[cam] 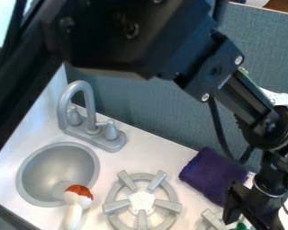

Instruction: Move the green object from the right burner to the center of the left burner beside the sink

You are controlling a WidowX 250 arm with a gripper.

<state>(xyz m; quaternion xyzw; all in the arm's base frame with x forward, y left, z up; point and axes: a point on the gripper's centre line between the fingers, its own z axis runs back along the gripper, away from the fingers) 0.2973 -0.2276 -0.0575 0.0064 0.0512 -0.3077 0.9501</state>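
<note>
Seemingly, you're at the lining-up stage: your gripper (pixel 249 218) hangs low at the lower right, beside the purple cloth (pixel 213 175) on the white counter (pixel 161 155) and close to a green item (pixel 240 226) at the bottom edge. You can't tell whether the claw is open or closed. Your next move probably calls for checking its grip and clearance from the nearby burner (pixel 211 219)

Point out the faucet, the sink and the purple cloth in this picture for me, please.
Faucet (pixel 94 129): camera view, on the lower end of its gray spout.
Sink (pixel 57 167): camera view, on the bare inside of its bowl.
Purple cloth (pixel 211 174): camera view, on the middle of its upper side.
</note>
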